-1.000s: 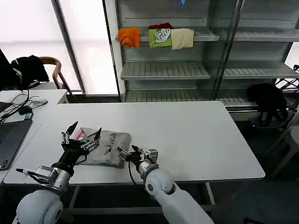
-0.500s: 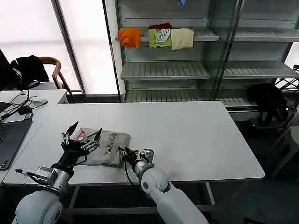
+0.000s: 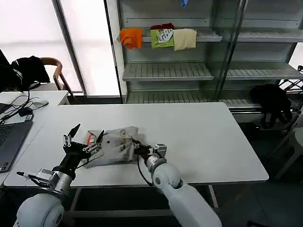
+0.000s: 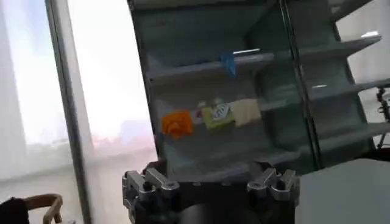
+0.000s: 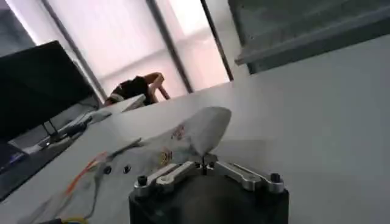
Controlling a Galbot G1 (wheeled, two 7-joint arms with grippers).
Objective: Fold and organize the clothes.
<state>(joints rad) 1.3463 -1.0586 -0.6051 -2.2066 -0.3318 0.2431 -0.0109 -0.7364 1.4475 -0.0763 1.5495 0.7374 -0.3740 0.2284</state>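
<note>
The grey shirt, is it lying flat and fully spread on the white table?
No, the grey shirt is folded, one edge lifted off the table by the right gripper.

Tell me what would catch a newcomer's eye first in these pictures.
First, the light grey shirt folded near the white table's front left, its right edge pinched up by the right gripper, shut on the fabric. Just left of it the left gripper spreads its fingers open over the shirt's orange-lined collar end. Beyond, the orange, green and beige garments brighten a grey shelf rack.
</note>
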